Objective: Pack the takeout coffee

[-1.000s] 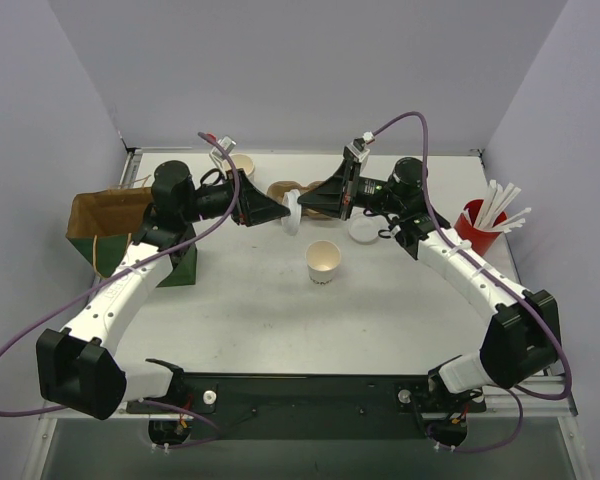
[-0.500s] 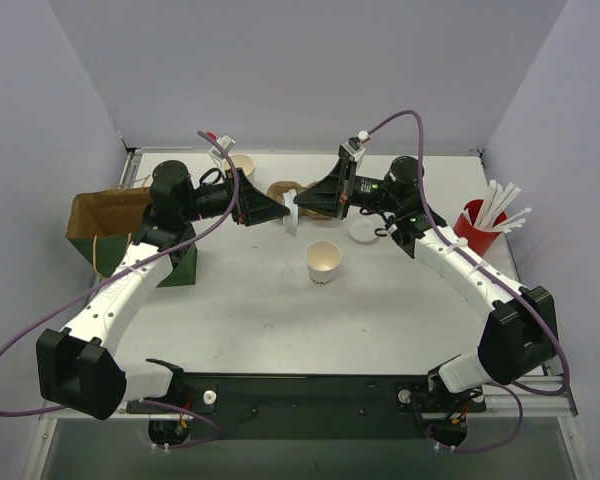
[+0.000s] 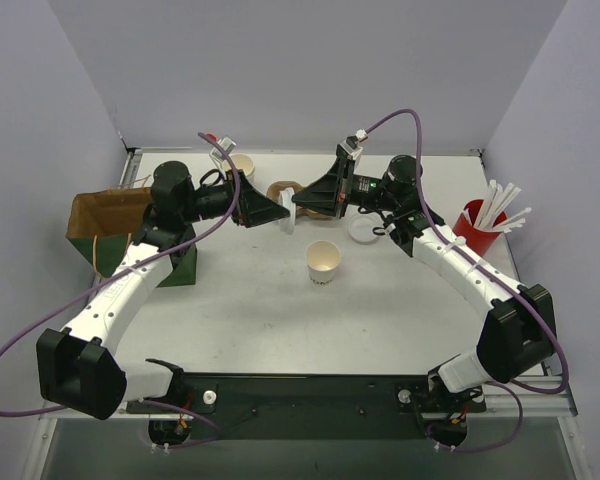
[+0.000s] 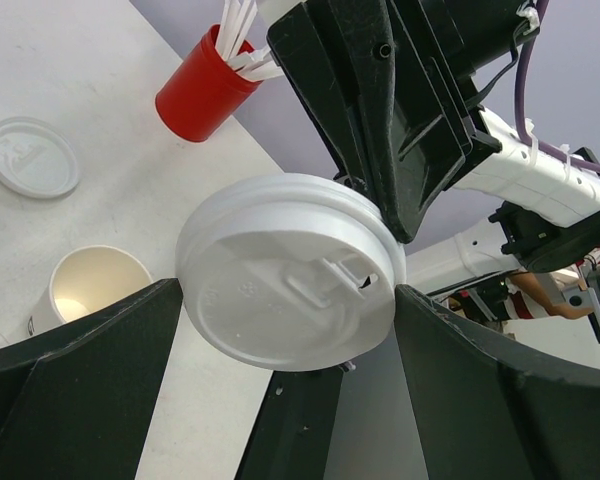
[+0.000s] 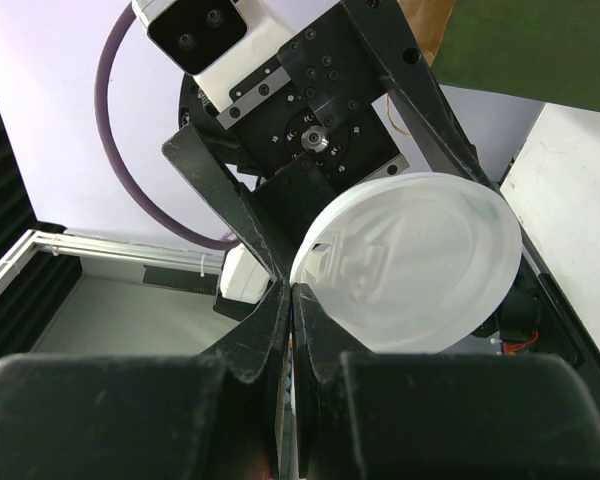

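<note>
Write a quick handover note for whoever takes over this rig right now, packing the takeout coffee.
Right tool: shut on the rim of a lid, held on edge in the air.
Left tool: open, one finger on each side of that lid, not gripping.
On the table: open cup, second lid lying flat nearby, another cup at the back.
Done: no cup lidded in view.
Left: lid the cups and pack them.
</note>
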Robot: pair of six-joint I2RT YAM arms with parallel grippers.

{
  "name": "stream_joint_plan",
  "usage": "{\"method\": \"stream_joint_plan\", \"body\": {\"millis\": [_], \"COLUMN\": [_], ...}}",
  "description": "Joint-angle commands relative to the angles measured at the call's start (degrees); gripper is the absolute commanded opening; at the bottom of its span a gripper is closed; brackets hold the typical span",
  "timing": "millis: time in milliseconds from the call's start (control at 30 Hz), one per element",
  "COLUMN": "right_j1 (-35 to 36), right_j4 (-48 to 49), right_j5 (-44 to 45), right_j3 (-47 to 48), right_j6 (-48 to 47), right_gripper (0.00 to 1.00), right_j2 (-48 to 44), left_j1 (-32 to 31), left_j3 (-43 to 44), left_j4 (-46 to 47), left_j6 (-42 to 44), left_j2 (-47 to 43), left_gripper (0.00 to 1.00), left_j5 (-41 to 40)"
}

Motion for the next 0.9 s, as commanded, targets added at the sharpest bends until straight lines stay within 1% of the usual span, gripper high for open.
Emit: {"method": "stream_joint_plan", "body": {"millis": [0,67,733,867], "right_j1": [0.57,0.57,1.45,1.45], "right_j4": [5.24,5.32,7.69,7.78], "right_j5": [-1.23,-1.23,-1.31,-1.23], "right_j3": [2.86,2.86,3.13,3.21], "right_j6": [-0.3,-0.38,0.76,0.84], "right_gripper": [0.0,0.0,0.0,0.0], "right_j2": [-0.25,-0.07,1.42,1.33], "left_j1": [1.36,1.54,1.54,1.54], "left_j3": [-0.11,-0.12,-0.47,-1.43], "left_j4": [2.16,4.19,4.1,5.68], "left_j6": [0.59,-0.64,-1.26,-2.4], "left_j2": [-1.31,-1.32,-0.79,-0.87], "left_gripper": [0.97,0.97,0.98,0.98], "left_j5": [0.77,1.21,1.22,1.04]}}
